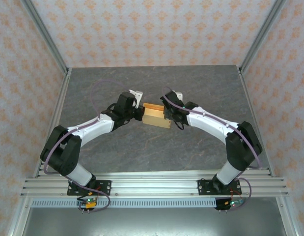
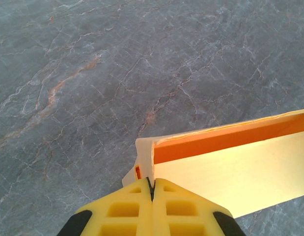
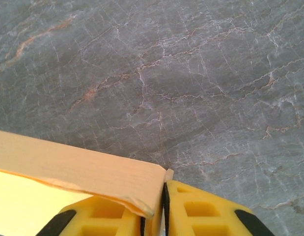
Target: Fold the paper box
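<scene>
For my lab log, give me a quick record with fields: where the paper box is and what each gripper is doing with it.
surface: grey marbled table
object: paper box, tan cardboard, one inner wall orange, sides standing up
position: middle of the table, between the two arms
left gripper: shut on the box's left end wall
right gripper: opening at the box's right end
box resting or lifted: cannot tell
</scene>
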Robot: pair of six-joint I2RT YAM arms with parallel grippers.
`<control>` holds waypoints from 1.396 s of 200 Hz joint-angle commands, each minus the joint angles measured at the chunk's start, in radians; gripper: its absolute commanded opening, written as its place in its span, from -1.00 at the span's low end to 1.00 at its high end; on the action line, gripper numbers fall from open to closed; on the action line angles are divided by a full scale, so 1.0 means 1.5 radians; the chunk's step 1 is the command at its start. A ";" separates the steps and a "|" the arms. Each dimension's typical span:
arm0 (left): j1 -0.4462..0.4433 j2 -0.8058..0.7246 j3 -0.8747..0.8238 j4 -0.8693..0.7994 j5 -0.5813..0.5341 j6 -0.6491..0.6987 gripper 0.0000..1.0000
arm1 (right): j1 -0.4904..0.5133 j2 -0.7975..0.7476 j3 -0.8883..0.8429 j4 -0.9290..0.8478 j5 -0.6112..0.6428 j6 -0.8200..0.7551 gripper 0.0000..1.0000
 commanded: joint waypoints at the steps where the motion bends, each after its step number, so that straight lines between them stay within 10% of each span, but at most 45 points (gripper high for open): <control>1: -0.022 0.018 -0.007 -0.001 -0.019 -0.036 -1.00 | 0.012 0.016 0.038 -0.019 -0.004 0.056 -0.59; 107: -0.056 0.045 -0.001 -0.014 -0.083 -0.033 -1.00 | 0.014 -0.027 0.056 -0.082 0.033 0.078 -0.45; 279: -0.076 0.058 0.024 -0.070 -0.187 -0.026 -1.00 | 0.014 -0.006 0.114 -0.130 -0.011 0.099 -0.79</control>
